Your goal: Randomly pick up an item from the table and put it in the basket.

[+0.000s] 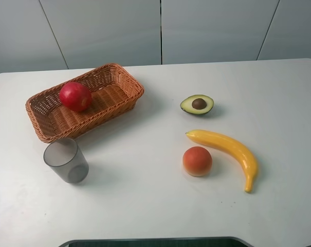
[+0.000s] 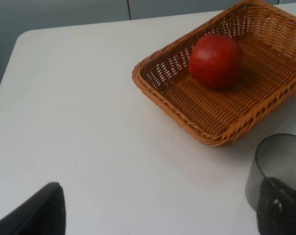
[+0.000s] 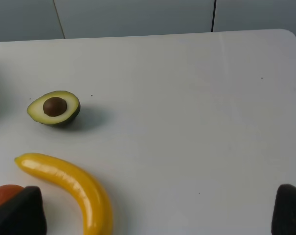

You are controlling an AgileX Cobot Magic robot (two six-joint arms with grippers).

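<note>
A: What is seen nearest, at the bottom of the frame?

B: In the left wrist view the left gripper point(image 2: 157, 208) is spread wide and empty; the right gripper point(image 3: 152, 210) likewise. A grey cup point(image 1: 66, 160) is met next on the table point(image 1: 145, 206).

A: And the apple?

B: The apple point(image 1: 75, 96) is found upper left, resting inside the wicker basket point(image 1: 122, 100), nearer the left arm. No further move seems required.

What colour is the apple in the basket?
Red, the apple shows best in the left wrist view.
</note>
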